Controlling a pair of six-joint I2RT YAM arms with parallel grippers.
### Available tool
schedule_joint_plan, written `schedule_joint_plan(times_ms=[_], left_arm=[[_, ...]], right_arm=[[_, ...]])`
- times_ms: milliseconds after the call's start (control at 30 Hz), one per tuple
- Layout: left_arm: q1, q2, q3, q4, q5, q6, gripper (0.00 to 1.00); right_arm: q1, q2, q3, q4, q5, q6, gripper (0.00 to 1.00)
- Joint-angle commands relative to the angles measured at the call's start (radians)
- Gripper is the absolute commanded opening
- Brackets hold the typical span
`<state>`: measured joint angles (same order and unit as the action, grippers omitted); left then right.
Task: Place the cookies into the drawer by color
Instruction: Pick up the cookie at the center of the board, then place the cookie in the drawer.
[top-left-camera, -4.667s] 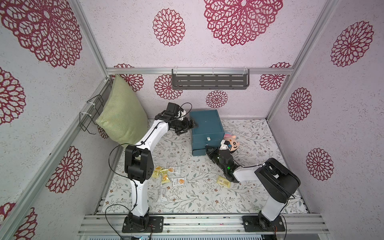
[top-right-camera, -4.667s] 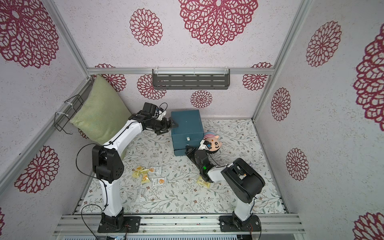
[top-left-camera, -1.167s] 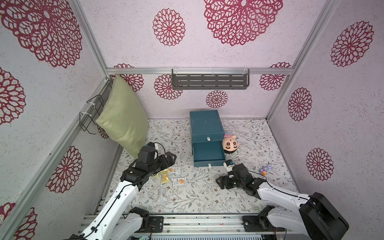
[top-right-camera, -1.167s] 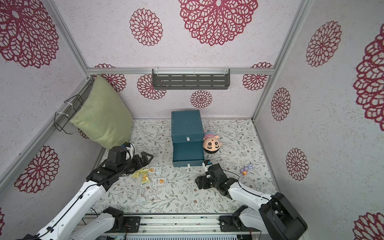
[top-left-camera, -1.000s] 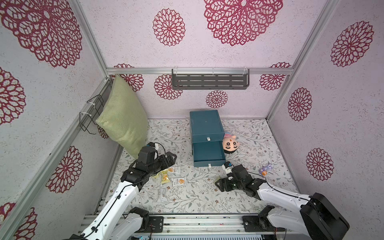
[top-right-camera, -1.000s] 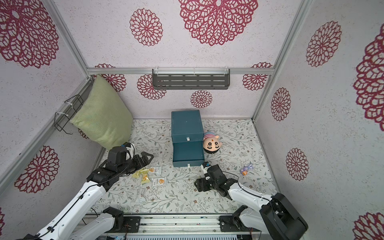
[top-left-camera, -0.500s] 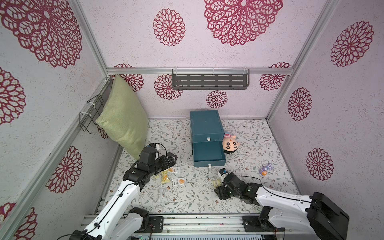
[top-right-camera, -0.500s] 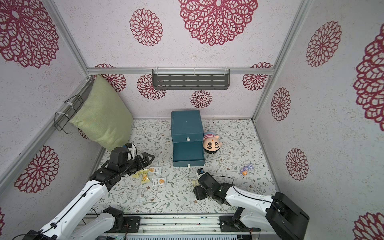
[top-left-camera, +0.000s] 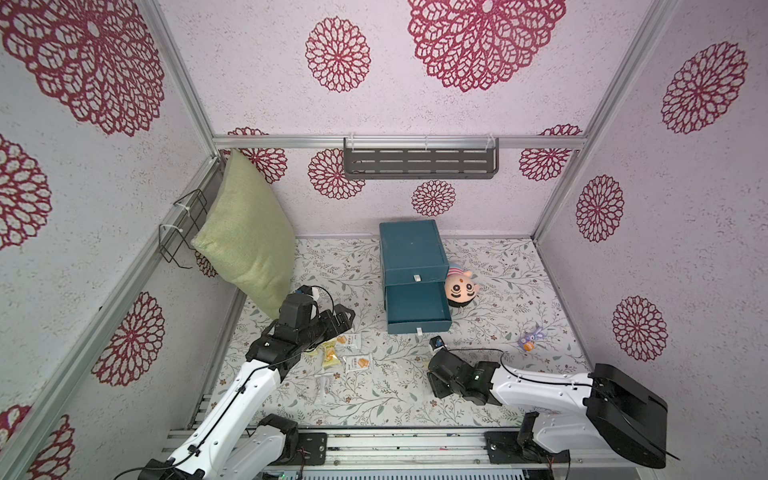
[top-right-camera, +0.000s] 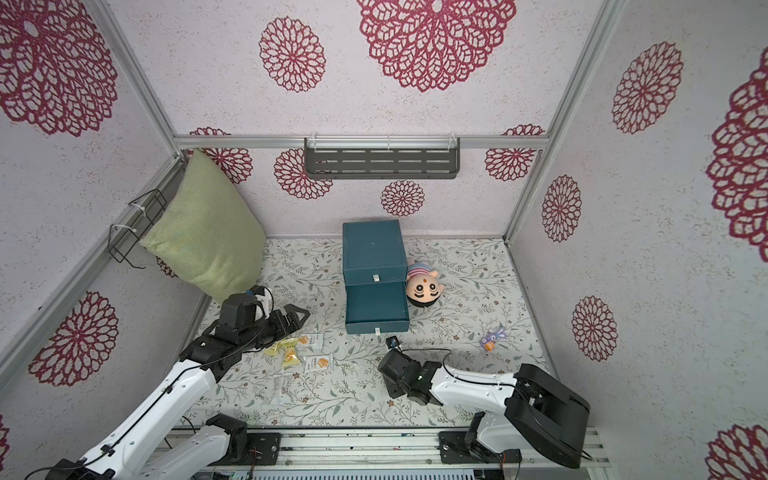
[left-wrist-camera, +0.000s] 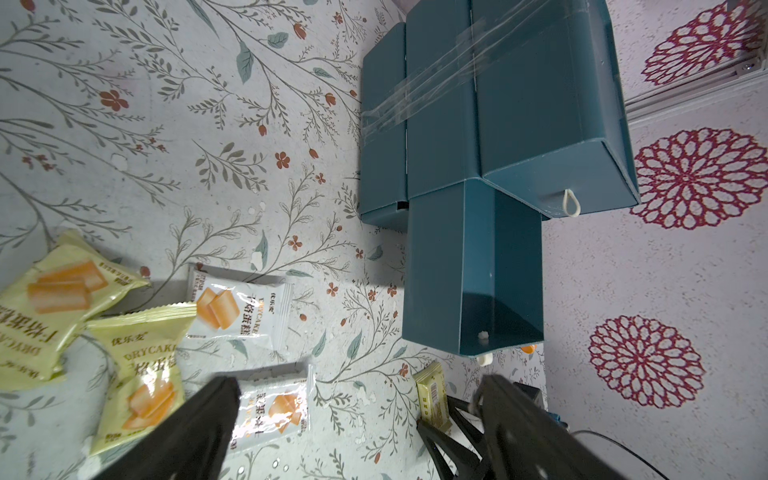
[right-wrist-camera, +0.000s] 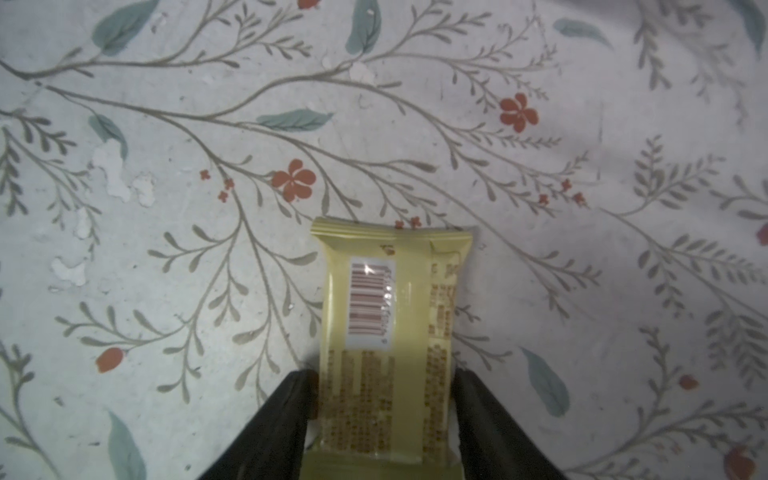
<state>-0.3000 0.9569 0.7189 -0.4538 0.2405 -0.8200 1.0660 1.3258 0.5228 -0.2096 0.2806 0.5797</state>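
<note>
Left gripper: jaws wide apart.
Right gripper: jaws flank barcoded yellow packet before the drawer; clamping cannot be told.
White packet: reads "DRYCAKE".

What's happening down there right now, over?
Left tool open by loose packets. Right tool straddling yellow packet, grip unconfirmed. Middle drawer open. Nothing seen blocking it.

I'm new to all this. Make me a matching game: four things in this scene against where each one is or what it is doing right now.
1 left gripper
2 right gripper
3 plush toy head
4 pillow

A beside the teal chest
B jaws flanking a yellow packet
C wide open near loose packets
D against the wall by a wire rack

Pairs: 1-C, 2-B, 3-A, 4-D
</note>
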Motion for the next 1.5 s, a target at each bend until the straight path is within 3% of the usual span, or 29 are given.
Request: schedule_joint_plan(times_ms=[0, 200, 433, 800, 967, 1200, 1467], left_arm=[[0.003, -0.006, -0.017, 0.018, -0.007, 0.015, 0.97], [0.003, -0.009, -0.023, 0.021, -0.01, 0.012, 0.97], [0.003, -0.015, -0.024, 0.016, -0.018, 0.013, 0.97], [0.011, -0.075, -0.064, -0.022, -0.112, -0.011, 0.97], [0.017, -0.087, -0.087, -0.034, -0.125, -0.024, 0.98], [0.017, -0.094, -0.117, -0.045, -0.122, -0.042, 0.97], [-0.032, -0.053, -0.133, -0.068, -0.148, -0.053, 0.97]], right_arm=[[0.02, 0.027, 0.015, -0.069, 0.028, 0.019, 0.54], [0.037, -0.005, 0.025, -0.065, 0.022, -0.005, 0.45], [0.047, -0.056, 0.019, -0.003, -0.052, -0.043, 0.45], [0.054, -0.221, 0.035, 0.148, -0.269, -0.105, 0.44], [0.043, -0.282, 0.088, 0.148, -0.285, -0.116, 0.44], [-0.062, -0.313, 0.201, 0.101, -0.318, -0.169, 0.44], [-0.288, -0.246, 0.331, 0.033, -0.32, -0.249, 0.44]])
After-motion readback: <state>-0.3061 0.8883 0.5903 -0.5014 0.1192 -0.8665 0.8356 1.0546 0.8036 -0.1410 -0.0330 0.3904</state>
